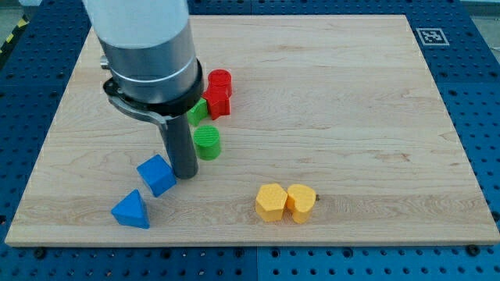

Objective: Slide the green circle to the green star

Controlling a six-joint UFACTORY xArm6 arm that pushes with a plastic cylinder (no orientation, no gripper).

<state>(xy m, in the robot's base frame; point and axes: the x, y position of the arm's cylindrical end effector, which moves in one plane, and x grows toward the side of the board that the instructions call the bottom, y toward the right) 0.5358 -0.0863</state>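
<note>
The green circle (208, 143) lies on the wooden board left of centre. The green star (197, 112) sits just above it, partly hidden behind the arm, with a small gap between them. My tip (185, 175) rests on the board just below and left of the green circle, almost touching it. The tip is also right beside the blue cube (156, 174) on its right side.
A red circle (220, 80) and a red block (217, 101) sit right of the green star. A blue triangle (130, 210) lies at bottom left. A yellow hexagon (271, 202) and yellow heart (301, 202) lie at bottom centre. The board's (351, 109) edges border blue pegboard.
</note>
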